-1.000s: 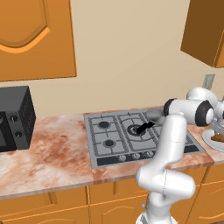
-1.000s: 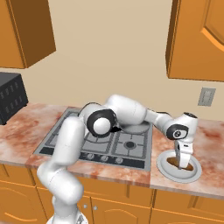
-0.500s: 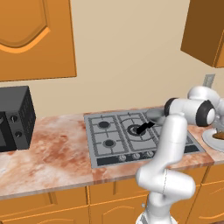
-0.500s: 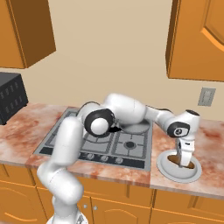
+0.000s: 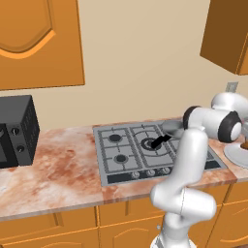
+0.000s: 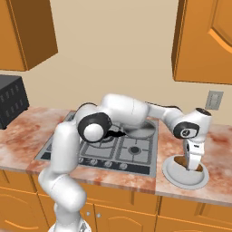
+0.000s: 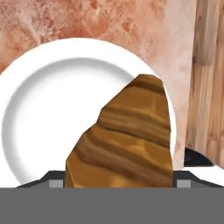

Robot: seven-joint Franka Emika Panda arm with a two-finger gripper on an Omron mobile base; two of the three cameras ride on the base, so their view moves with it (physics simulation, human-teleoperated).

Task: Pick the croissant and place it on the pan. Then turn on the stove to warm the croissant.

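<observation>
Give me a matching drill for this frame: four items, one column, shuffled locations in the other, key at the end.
Items:
1. croissant
2. pan
3. microwave
4. end effector

Locations:
A. far left end of the counter
B. on the stove, at a rear burner
C. in the gripper, just above the white plate, right of the stove
D. rising above the plate, jaws closed on the pastry

Pairs: 1-C, 2-B, 3-A, 4-D
</observation>
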